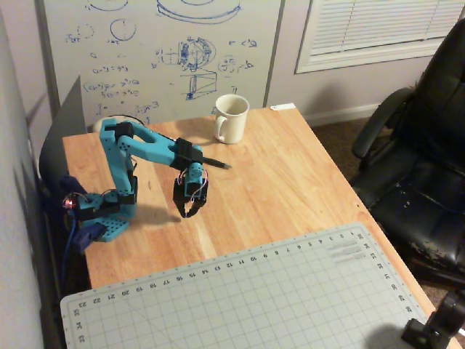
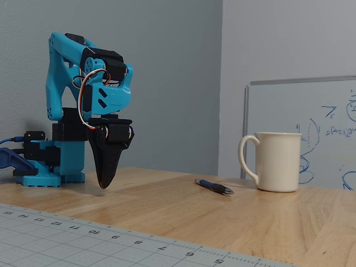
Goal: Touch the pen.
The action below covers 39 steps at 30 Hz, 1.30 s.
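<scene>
The dark pen lies on the wooden table, between the arm and the white mug. In the overhead view its near end is hidden behind the blue forearm. In the fixed view the pen lies flat, left of the mug. My gripper points straight down with its jaws together and empty. Its tip hangs just above the tabletop, well left of the pen in the fixed view and not touching it.
The arm's blue base stands at the table's left edge. A grey cutting mat covers the front of the table. A black office chair stands to the right. A whiteboard leans behind the table.
</scene>
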Each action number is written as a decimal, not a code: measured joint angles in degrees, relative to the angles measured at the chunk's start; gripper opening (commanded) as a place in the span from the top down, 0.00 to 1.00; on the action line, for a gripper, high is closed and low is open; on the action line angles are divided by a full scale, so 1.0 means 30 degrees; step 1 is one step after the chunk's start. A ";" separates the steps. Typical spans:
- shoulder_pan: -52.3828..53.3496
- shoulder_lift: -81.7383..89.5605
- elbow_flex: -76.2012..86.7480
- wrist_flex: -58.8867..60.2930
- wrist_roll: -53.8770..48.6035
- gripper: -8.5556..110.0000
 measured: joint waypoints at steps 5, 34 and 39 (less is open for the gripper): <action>-0.3486 0.4014 0.7910 0.0937 0.0059 0.92; -0.7939 2.9590 1.6875 0.1025 0.0000 0.92; -0.7939 2.9590 1.6875 0.1025 0.0000 0.92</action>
